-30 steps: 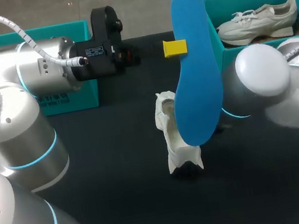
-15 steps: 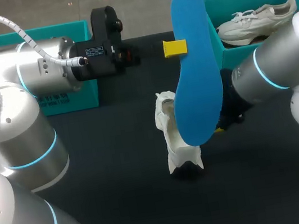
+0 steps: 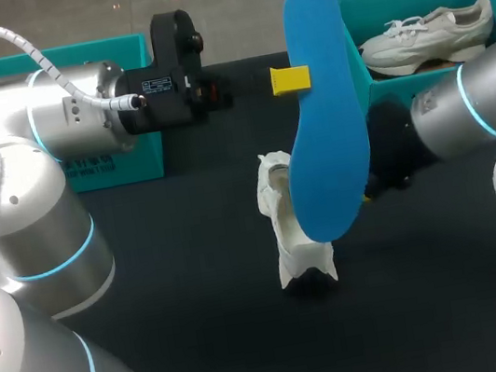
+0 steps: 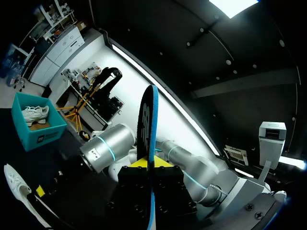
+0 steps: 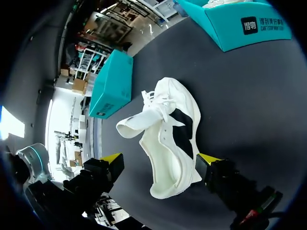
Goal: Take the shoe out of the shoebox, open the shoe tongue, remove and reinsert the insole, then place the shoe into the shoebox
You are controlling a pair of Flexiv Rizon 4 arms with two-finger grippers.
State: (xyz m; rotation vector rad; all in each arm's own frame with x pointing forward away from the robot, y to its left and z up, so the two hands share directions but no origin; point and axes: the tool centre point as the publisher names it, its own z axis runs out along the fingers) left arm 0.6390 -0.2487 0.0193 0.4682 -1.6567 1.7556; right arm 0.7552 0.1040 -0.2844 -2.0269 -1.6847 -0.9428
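My left gripper (image 3: 297,77) is shut on a blue insole (image 3: 322,118) and holds it upright above the middle of the table. In the left wrist view the insole (image 4: 146,124) stands edge-on between the yellow tips of that gripper (image 4: 148,164). A white shoe (image 3: 294,235) lies on the black table under the insole, its tongue pulled out. My right gripper (image 5: 160,160) is open just above the shoe (image 5: 168,139), one finger on each side and neither touching. In the head view the right gripper (image 3: 376,186) is mostly hidden behind the insole.
A teal shoebox (image 3: 353,46) at the back right holds a second white shoe (image 3: 427,33). A teal lid (image 3: 121,159) stands at the back left behind my left arm. The shoebox (image 5: 240,21) and lid (image 5: 112,81) lie beyond the shoe in the right wrist view.
My right gripper has opened wide and its arm has drawn back to the right, away from the shoe. The left arm, the insole and the shoe have kept still.
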